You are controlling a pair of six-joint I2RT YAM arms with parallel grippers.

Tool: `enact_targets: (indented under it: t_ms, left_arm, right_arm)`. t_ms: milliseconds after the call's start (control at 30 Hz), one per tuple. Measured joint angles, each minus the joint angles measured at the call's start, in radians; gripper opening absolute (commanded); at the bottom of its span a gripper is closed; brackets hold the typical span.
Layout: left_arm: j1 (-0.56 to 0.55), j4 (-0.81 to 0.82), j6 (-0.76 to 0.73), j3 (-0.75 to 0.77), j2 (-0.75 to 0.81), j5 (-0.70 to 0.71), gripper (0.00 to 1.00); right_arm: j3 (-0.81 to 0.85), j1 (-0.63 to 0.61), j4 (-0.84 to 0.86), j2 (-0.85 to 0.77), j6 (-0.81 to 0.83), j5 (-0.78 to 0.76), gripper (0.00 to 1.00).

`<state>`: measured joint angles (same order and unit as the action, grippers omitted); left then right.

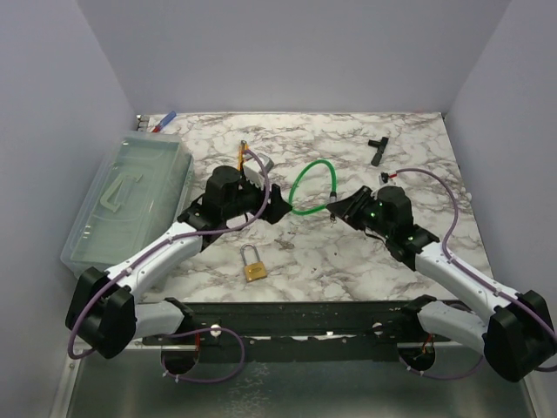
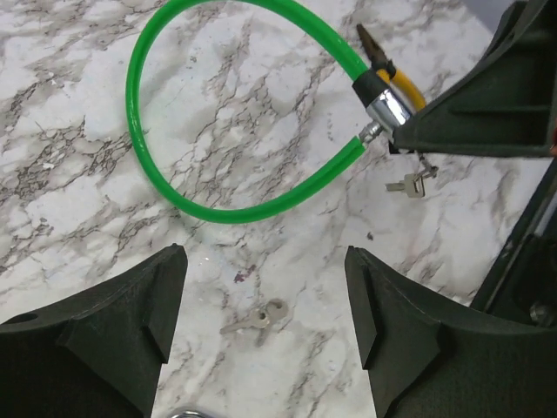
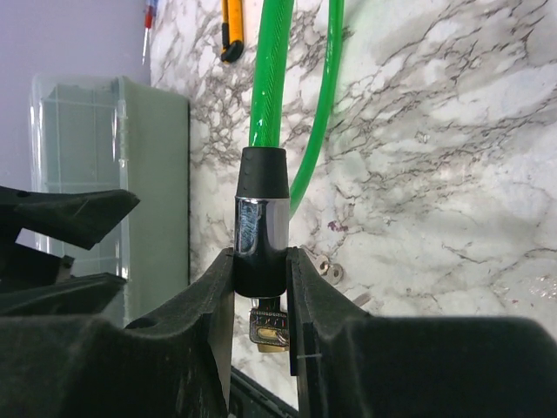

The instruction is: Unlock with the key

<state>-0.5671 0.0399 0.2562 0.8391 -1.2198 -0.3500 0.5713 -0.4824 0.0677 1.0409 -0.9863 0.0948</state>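
Left fingers (image 2: 113, 340) stand apart over the key (image 2: 257, 320), which lies flat on the bench (image 2: 70, 113) at lower centre of their view, but point towards the green cable. Right fingers (image 3: 204, 322) are clamped on the green cable's metal end (image 3: 261, 226), probably to steady it.

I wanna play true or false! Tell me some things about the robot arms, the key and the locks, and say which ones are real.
1. The right gripper is squeezing the metal end of the green cable loop. True.
2. The left gripper holds the small key. False: it is open, and the key lies on the table well below its fingers.
3. The brass padlock hangs on the green cable loop. False: it lies by itself on the table.
4. A black T-shaped tool lies on the far side of the table. True.
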Motion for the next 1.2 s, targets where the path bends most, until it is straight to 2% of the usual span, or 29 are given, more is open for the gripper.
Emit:
enact_targets:
  t_ms: [67, 333, 500, 800, 900, 967, 1000, 1033, 1200]
  left_arm:
    - [-0.01, 0.027, -0.096, -0.03, -0.002, 0.002, 0.78]
    - [-0.171, 0.132, -0.514, -0.058, -0.118, -0.003, 0.75]
    - [-0.189, 0.189, -0.627, -0.054, -0.224, -0.02, 0.7]
    - [-0.229, 0.287, -0.705, -0.007, -0.302, -0.027, 0.6]
    - [-0.235, 0.328, -0.717, 0.01, -0.32, -0.026, 0.49]
    - [-0.236, 0.35, -0.723, 0.014, -0.33, -0.026, 0.26]
    - [-0.239, 0.364, -0.725, 0.017, -0.338, -0.026, 0.05]
    - [-0.239, 0.372, -0.727, 0.018, -0.344, -0.027, 0.0]
    - [-0.246, 0.386, -0.737, 0.019, -0.365, -0.026, 0.0]
  right_arm:
    - [0.0, 0.0, 0.0, 0.009, -0.009, 0.019, 0.01]
    - [0.0, 0.0, -0.003, 0.008, -0.037, 0.058, 0.01]
    - [0.0, 0.0, -0.008, -0.005, -0.046, 0.077, 0.01]
    - [0.0, 0.0, -0.008, -0.024, -0.069, 0.098, 0.01]
    - [0.0, 0.0, -0.008, -0.026, -0.072, 0.105, 0.01]
    - [0.0, 0.0, -0.008, -0.026, -0.072, 0.108, 0.01]
    - [0.0, 0.0, -0.008, -0.026, -0.072, 0.109, 0.01]
    - [0.0, 0.0, -0.008, -0.026, -0.073, 0.109, 0.01]
    - [-0.006, 0.01, -0.021, -0.041, -0.077, 0.103, 0.01]
